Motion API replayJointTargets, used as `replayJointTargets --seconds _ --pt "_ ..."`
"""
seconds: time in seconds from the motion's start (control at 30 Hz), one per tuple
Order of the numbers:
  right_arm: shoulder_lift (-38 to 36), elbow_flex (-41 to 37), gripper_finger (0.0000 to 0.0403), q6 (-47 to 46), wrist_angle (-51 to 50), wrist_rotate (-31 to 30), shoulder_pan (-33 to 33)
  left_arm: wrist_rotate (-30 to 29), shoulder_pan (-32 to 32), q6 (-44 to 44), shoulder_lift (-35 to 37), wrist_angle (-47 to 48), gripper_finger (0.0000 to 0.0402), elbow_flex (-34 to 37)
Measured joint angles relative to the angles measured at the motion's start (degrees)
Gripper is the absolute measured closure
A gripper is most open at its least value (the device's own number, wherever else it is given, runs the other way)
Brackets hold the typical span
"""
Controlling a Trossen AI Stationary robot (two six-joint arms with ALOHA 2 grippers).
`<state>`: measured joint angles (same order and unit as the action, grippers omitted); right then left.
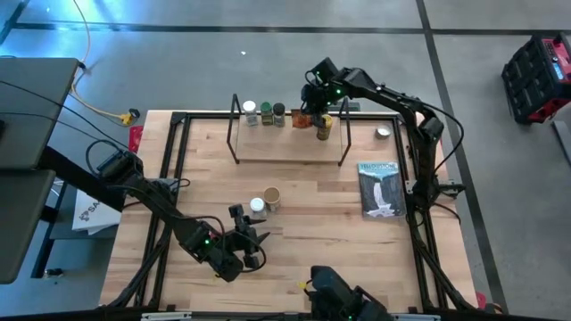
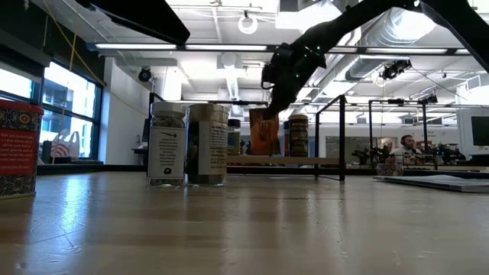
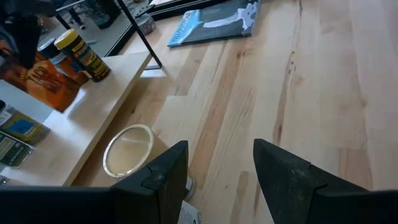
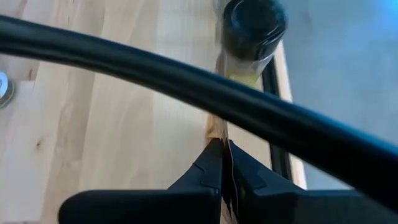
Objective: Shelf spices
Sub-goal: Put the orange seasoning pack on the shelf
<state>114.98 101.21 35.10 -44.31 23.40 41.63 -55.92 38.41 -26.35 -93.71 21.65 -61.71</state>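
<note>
The shelf (image 1: 290, 147) stands at the table's far side. On its board stand a white-lidded jar (image 1: 251, 109), a green jar (image 1: 266, 114), a dark jar (image 1: 279, 112) and a yellow jar (image 1: 324, 127). My right gripper (image 1: 310, 104) is shut on a brown packet (image 1: 303, 119) between the dark and yellow jars. A white jar (image 1: 257, 206) and a tan jar (image 1: 272, 197) stand on the table. My left gripper (image 1: 245, 234) is open and empty just near of them; the tan jar's lid (image 3: 127, 149) shows past its fingers. A red box (image 2: 17, 149) stands at the table's left. My right gripper pinches the brown packet's thin top edge (image 4: 221, 144) between its two fingers, from above and pointing down. The packet (image 2: 264, 131) hangs below the fingers, a little tilted, its lower edge at the shelf board; whether it rests there I cannot tell.
A book with a waterfall cover (image 1: 380, 188) lies at the table's right, and a small silver tin (image 1: 383, 133) behind it. The shelf's black wire uprights (image 1: 235, 129) stand at both ends, and my right arm's cable crosses close by my right gripper.
</note>
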Motion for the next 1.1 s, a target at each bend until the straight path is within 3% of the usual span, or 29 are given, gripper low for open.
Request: replayJointTargets --seconds 1.1 --pt "3.22 -0.05 0.0403 -3.15 6.02 -0.02 1.89 -0.04 -0.13 0.42 0.0 -0.84 0.0223 0.02"
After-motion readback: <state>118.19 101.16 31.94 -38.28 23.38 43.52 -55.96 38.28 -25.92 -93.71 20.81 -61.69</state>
